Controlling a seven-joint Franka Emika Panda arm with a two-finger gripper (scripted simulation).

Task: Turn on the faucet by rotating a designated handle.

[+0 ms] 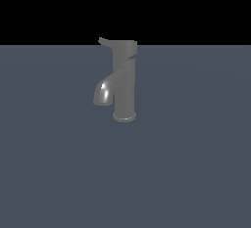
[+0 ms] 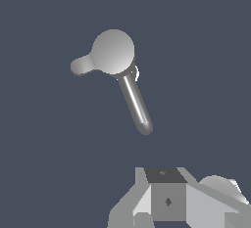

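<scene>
In the exterior view, going from left to right, the handle (image 1: 119,45) is pointing its thin tip toward that view's left, above the curved spout (image 1: 102,93), while the faucet (image 1: 124,87) is standing upright on the table (image 1: 196,163). No arm is showing there. In the wrist view the handle's tip (image 2: 80,66) is lying well apart from the tool (image 2: 166,205), which is only partly showing; whether its fingers are spread I cannot tell. This looks like the approach step: next it is needing to descend beside the tip and push sideways.

Only the pincer (image 2: 169,207) body shows in the wrist view, its fingertips out of frame.
</scene>
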